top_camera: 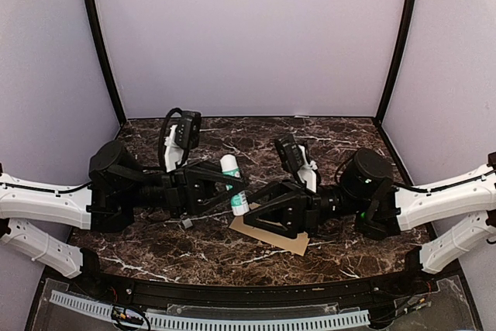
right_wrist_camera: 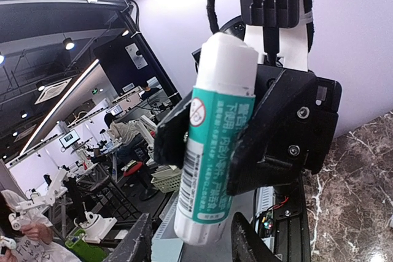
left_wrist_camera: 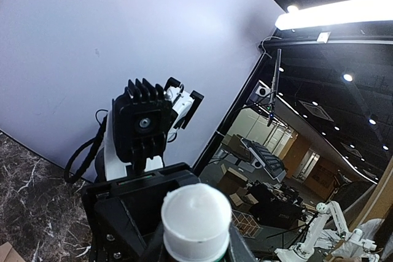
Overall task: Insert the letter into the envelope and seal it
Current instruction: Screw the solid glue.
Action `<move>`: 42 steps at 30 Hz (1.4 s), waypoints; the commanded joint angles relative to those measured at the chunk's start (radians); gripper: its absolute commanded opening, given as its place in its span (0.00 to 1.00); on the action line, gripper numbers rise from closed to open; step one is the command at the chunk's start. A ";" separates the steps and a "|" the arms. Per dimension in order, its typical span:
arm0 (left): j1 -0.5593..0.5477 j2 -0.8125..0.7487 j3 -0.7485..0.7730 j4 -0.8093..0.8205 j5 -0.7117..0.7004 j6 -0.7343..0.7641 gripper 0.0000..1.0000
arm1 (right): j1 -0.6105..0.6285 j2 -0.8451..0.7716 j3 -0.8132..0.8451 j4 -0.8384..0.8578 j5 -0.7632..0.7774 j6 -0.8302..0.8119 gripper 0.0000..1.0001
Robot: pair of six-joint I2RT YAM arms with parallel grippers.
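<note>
Top external view, nearest first: a white slotted cable strip (top_camera: 232,319) runs along the front edge of a dark brown marble table (top_camera: 155,253) veined with white. Both arms reach inward from the sides and meet at a glue stick (top_camera: 234,184), white with a green label, raised above the middle of the table.

The left gripper (top_camera: 229,188) is clamped on the glue stick's body. In the right wrist view, the right gripper (right_wrist_camera: 193,234) has its fingers apart on either side of the glue stick's lower end, with a gap showing on one side.

Just in front of the glue stick and to its right, the envelope (top_camera: 291,243) lies flat on the marble, partly hidden under the right arm.

Behind the glue stick, pale lilac wall panels (top_camera: 248,36) enclose the table, joined by black corner posts (top_camera: 101,44). The wrist views show a large workshop beyond, with bright ceiling light strips (left_wrist_camera: 334,11).
</note>
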 commanded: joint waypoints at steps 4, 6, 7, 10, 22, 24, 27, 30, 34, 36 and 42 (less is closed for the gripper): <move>0.004 0.009 0.010 0.055 0.027 0.001 0.00 | 0.010 0.040 0.038 0.130 -0.032 0.046 0.35; 0.004 0.011 0.011 0.057 0.030 -0.003 0.00 | 0.011 0.047 0.038 0.147 -0.029 0.054 0.30; 0.004 0.012 0.011 0.062 0.031 -0.007 0.00 | 0.010 0.052 0.040 0.146 -0.027 0.056 0.27; 0.004 0.008 0.007 0.055 0.028 -0.004 0.00 | 0.011 0.058 0.038 0.147 -0.022 0.060 0.19; 0.002 -0.055 0.007 -0.227 -0.128 0.117 0.00 | -0.002 -0.047 0.068 -0.195 0.197 -0.037 0.08; 0.000 -0.061 0.009 -0.280 -0.187 0.135 0.00 | -0.001 -0.057 0.101 -0.344 0.279 -0.071 0.08; -0.001 -0.062 0.019 -0.366 -0.255 0.156 0.00 | -0.003 -0.042 0.180 -0.539 0.411 -0.133 0.08; -0.001 -0.048 0.042 -0.458 -0.372 0.161 0.00 | 0.001 0.020 0.294 -0.729 0.554 -0.196 0.07; -0.001 -0.027 0.080 -0.583 -0.514 0.128 0.00 | 0.014 0.128 0.450 -0.917 0.741 -0.260 0.06; -0.001 -0.014 0.086 -0.609 -0.569 0.094 0.00 | 0.021 0.185 0.520 -0.975 0.813 -0.275 0.06; 0.000 0.035 0.079 -0.637 -0.650 -0.008 0.00 | 0.054 0.341 0.681 -1.094 0.993 -0.266 0.06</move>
